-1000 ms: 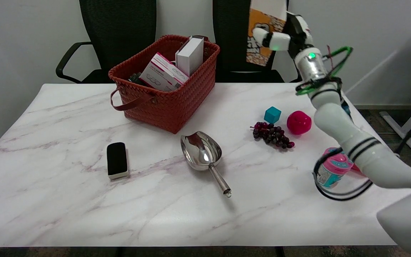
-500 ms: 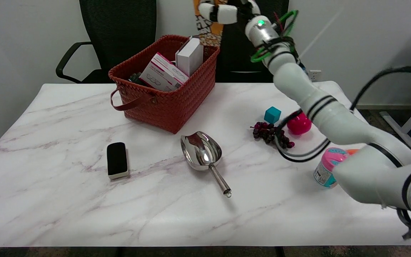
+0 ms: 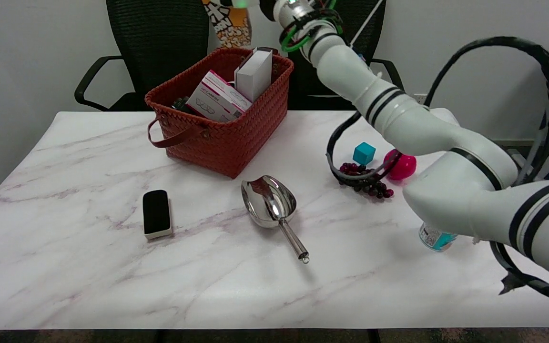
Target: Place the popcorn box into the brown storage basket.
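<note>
The orange, black and white popcorn box (image 3: 227, 24) hangs in the air just above the far rim of the brown woven basket (image 3: 222, 138), its top cut off by the picture's upper edge. My right hand (image 3: 261, 4) holds it from the right; only a sliver of the hand shows at the top edge, past the wrist (image 3: 298, 16). The basket stands at the table's back centre with a white box (image 3: 254, 74) and a pink-and-white box (image 3: 217, 97) leaning inside it.
A metal scoop (image 3: 269, 202) and a black eraser (image 3: 156, 213) lie in front of the basket. Under my forearm sit a teal cube (image 3: 364, 153), purple grapes (image 3: 365, 181), a pink ball (image 3: 403, 166) and a partly hidden cup (image 3: 436, 238). Black chairs stand behind the table.
My right arm has swung left with the popcorn box, from right of the basket to above its far rim. The hand has risen mostly out of the picture.
</note>
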Controlling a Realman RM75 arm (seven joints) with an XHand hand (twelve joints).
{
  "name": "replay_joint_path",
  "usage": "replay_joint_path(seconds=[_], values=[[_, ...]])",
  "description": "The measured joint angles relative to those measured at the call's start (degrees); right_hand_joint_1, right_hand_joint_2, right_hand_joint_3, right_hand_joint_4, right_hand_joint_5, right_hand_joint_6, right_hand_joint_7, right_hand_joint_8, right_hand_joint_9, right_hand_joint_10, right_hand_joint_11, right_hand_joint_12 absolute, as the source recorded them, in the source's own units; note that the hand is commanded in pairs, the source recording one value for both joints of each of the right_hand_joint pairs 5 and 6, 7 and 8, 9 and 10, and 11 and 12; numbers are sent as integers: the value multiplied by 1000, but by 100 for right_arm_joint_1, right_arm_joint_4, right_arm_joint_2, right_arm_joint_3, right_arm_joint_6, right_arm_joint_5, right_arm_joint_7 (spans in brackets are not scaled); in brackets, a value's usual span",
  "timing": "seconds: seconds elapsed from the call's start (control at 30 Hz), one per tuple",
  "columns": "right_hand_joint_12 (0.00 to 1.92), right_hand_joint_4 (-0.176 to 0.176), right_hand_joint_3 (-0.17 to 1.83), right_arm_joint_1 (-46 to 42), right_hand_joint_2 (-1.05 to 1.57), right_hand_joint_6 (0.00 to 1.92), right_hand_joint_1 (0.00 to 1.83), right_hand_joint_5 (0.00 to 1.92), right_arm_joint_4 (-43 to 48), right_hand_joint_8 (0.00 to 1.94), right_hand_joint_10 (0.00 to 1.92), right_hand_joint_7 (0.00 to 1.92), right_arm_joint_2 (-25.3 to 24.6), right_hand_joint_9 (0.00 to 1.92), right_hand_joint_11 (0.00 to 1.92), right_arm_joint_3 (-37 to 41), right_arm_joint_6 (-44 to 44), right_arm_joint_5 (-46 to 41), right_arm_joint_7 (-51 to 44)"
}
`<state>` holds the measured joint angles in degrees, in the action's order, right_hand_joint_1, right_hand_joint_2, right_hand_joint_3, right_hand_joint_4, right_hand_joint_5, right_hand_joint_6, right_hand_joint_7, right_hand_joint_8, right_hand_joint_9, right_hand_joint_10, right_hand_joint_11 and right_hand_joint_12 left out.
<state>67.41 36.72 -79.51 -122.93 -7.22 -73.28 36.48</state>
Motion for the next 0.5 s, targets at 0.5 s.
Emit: replay_joint_path(seconds=[0.5], values=[[327, 0, 1214, 719, 205, 597, 1174, 597, -973, 506, 498, 506, -651, 498, 327, -185, 169, 270, 11]])
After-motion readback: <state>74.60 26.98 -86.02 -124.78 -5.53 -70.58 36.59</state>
